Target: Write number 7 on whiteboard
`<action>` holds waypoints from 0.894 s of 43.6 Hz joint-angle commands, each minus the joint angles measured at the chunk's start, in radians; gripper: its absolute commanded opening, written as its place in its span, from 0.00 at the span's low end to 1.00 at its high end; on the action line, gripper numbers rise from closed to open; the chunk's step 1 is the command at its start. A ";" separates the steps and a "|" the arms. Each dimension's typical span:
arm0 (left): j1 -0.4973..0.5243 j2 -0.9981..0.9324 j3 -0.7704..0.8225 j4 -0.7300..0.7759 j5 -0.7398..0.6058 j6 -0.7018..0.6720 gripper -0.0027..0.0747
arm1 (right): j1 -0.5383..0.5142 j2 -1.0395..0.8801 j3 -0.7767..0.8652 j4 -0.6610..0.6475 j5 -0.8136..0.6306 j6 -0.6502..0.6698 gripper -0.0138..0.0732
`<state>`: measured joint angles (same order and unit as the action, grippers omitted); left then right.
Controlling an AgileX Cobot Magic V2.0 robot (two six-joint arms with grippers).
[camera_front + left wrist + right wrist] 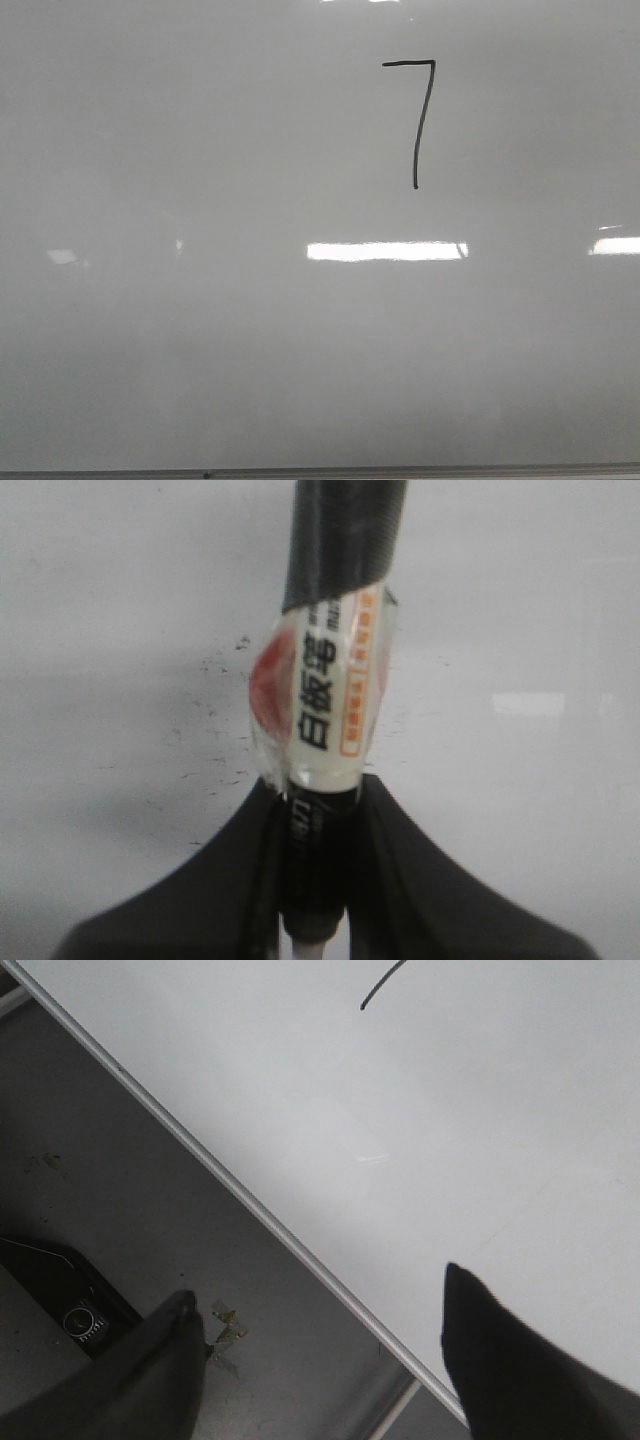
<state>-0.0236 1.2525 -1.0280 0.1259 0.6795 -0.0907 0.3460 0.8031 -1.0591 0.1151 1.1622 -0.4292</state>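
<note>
The whiteboard [200,330] fills the front view, pale and glossy. A thin black number 7 [421,120] is drawn on its upper right part, with a short top bar and a long stem. No arm shows in the front view. In the left wrist view my left gripper [318,800] is shut on a whiteboard marker [322,695], which points away over the board [520,600]. In the right wrist view my right gripper [318,1300] is open and empty, straddling the board's metal edge [250,1205]. The lower end of the 7's stem [378,987] shows there.
Bright rectangular light reflections [385,251] lie across the board's middle and right. The board's grey frame edge [320,472] runs along the near side. Beside the board, the right wrist view shows a dark grey surface [130,1190] with a black device [70,1310].
</note>
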 commanded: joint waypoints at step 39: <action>0.005 0.263 -0.030 -0.009 -0.191 -0.010 0.50 | -0.005 -0.005 -0.025 0.000 -0.044 0.003 0.70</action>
<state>-0.0194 1.5370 -1.0286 0.1220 0.5477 -0.0907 0.3460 0.8031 -1.0591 0.1151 1.1622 -0.4271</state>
